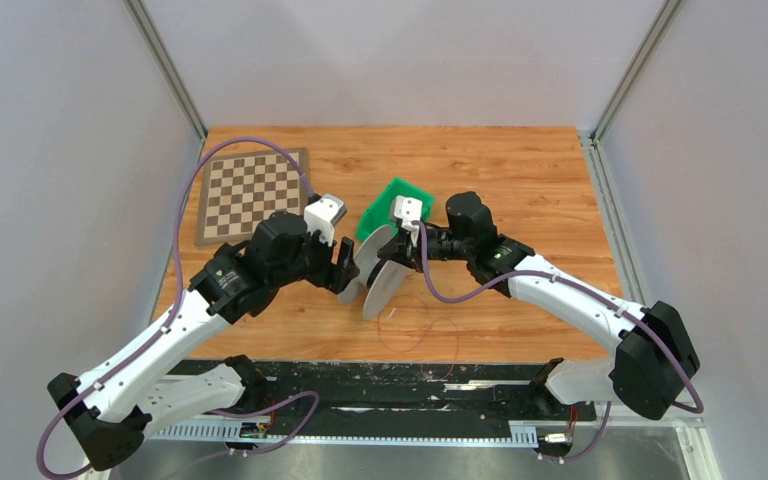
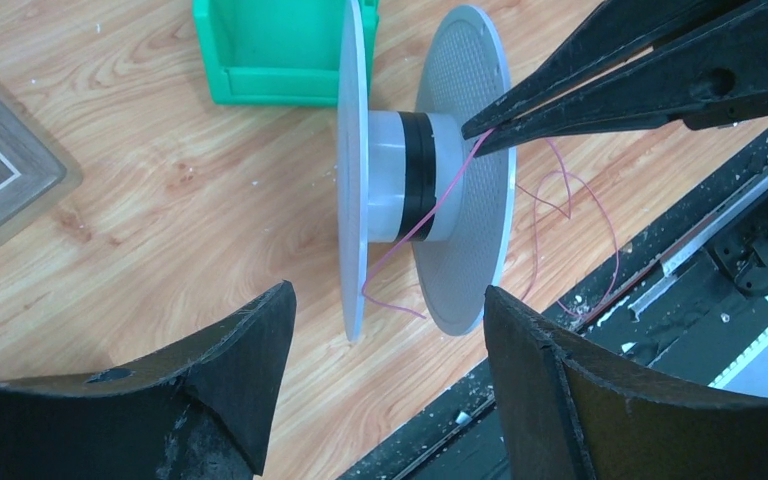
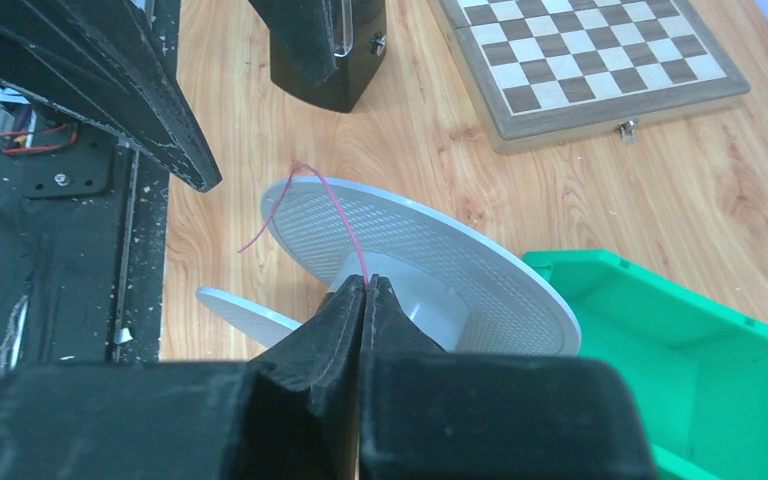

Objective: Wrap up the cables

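Centre frame: spool (image 1: 375,278) is standing on its disc edges on the table (image 1: 520,180), just below the green bin (image 1: 390,195). At the hub, right claw (image 3: 365,288) is pinching the thin pink cable (image 2: 415,228), fingertips closed. Lower frame, left claw (image 2: 385,305) is gaping wide, gripping nothing.

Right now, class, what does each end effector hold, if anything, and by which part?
The right end effector pinches the thin pink wire just beside the spool's hub. The left end effector is open, holding nothing.
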